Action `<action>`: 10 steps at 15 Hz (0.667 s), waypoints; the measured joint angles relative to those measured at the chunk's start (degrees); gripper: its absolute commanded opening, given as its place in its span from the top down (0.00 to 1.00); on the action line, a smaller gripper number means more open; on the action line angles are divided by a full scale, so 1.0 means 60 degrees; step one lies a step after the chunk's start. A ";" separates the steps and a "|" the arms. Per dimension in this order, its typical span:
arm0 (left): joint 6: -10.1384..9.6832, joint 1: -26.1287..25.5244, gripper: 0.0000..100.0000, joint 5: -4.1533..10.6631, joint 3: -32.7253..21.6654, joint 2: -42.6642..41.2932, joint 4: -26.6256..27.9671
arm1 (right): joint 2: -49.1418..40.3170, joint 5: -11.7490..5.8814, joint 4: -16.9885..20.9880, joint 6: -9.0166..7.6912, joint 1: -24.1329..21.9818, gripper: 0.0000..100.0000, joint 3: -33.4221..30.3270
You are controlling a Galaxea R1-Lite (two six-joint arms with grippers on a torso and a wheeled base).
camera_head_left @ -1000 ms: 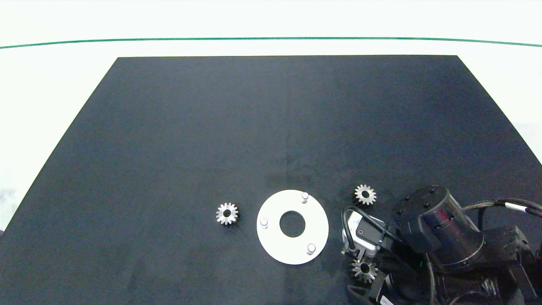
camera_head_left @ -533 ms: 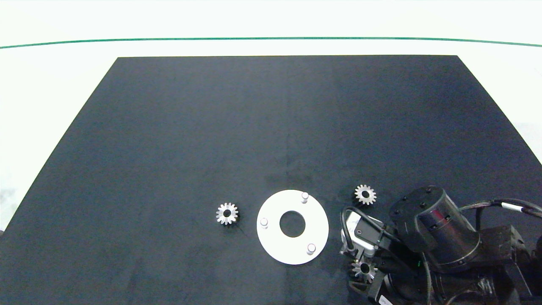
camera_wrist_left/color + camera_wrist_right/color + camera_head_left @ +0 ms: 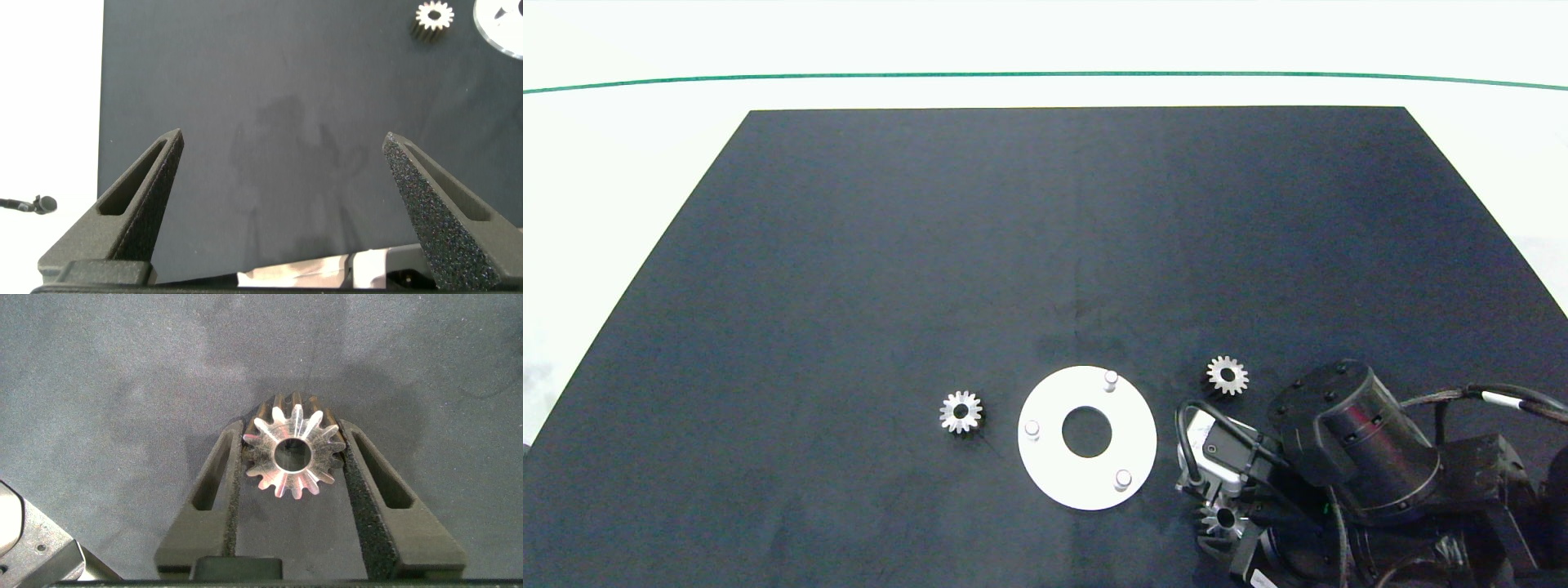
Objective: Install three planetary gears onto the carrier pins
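Note:
A white disc (image 3: 1045, 465) lies on the black mat near its front edge, with three carrier pins (image 3: 1111, 380) (image 3: 1032, 428) (image 3: 1123, 478) standing bare. One planetary gear (image 3: 961, 412) lies left of the disc and another (image 3: 1227, 375) to its right. A third gear (image 3: 1223, 519) (image 3: 292, 453) sits at the disc's front right, and my right gripper (image 3: 292, 429) is shut on it, a finger pressing each side. My left gripper (image 3: 283, 139) hangs open over bare mat near the mat's left edge, holding nothing; the left gear (image 3: 434, 15) shows far beyond it.
The black mat (image 3: 1045, 245) covers most of a white table, with a green line (image 3: 1045, 74) along the back. My right arm's wrist and cables (image 3: 1356, 449) fill the front right corner. A small white block (image 3: 1202, 433) on the wrist is its camera.
My right arm has shifted slightly to the left, but the gear between its fingers has hardly moved. The disc and the other two gears stayed put.

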 measured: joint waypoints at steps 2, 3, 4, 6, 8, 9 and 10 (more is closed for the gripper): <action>0.0004 0.0000 0.00 0.0000 -0.0010 0.0004 -0.0012 | 0.0004 0.0012 -0.0004 -0.0004 -0.0081 0.67 0.0000; 0.0004 0.0000 0.00 0.0000 -0.0010 0.0004 -0.0012 | 0.0004 0.0012 -0.0004 -0.0004 -0.0100 0.68 0.0000; 0.0000 0.0000 0.00 0.0000 -0.0010 0.0006 -0.0012 | 0.0004 0.0004 0.0000 -0.0004 -0.0106 0.71 0.0002; 0.0004 0.0000 0.00 0.0002 -0.0010 0.0022 -0.0012 | -0.0002 0.0000 0.0000 -0.0022 -0.0118 0.74 0.0006; 0.0000 0.0000 0.00 0.0002 -0.0010 0.0043 -0.0012 | -0.0018 -0.0022 0.0008 -0.0030 -0.0124 0.79 0.0010; 0.0004 0.0000 0.00 0.0002 -0.0010 0.0055 -0.0014 | -0.0024 -0.0028 0.0012 -0.0037 -0.0124 0.80 0.0014; 0.0004 0.0000 0.00 0.0002 -0.0006 0.0061 -0.0018 | -0.0024 -0.0033 0.0026 -0.0051 -0.0120 0.83 0.0014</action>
